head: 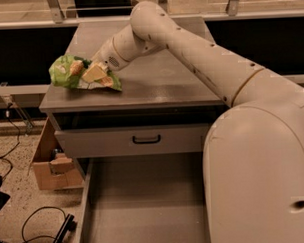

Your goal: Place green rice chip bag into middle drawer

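The green rice chip bag lies crumpled on the left part of the grey cabinet top. My gripper is down on the bag's right half, touching it, with foil showing on both sides of it. The arm reaches in from the right foreground. The middle drawer is pulled out below, a long grey tray with low side walls and a bare floor. The arm's body hides its right side.
A shut grey drawer front with a black handle sits just above the open drawer. A cardboard box stands on the floor at the left, with black cables near it. A rail runs behind the cabinet.
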Controlling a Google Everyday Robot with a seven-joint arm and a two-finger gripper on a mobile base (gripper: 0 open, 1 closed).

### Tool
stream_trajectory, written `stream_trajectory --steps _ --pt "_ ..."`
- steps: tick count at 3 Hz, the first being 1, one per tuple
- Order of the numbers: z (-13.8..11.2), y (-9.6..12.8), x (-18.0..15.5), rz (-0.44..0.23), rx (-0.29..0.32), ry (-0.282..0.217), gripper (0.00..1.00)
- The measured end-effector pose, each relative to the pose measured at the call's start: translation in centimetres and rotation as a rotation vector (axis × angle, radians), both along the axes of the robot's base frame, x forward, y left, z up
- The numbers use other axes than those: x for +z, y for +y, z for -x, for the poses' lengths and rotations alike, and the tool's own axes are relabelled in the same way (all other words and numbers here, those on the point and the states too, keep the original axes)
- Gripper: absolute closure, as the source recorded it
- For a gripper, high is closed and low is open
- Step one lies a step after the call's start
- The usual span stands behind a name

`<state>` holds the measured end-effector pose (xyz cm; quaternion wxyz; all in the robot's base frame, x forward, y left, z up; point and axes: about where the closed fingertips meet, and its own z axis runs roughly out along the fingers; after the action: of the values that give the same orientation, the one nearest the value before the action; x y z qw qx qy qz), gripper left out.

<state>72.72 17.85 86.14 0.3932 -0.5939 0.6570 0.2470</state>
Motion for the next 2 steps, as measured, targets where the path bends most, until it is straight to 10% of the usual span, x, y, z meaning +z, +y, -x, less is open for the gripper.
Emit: stream_trajectory --steps 2 --pt "4.3 -5.7 5.2 -0.042 -0.058 -0.087 1.00"
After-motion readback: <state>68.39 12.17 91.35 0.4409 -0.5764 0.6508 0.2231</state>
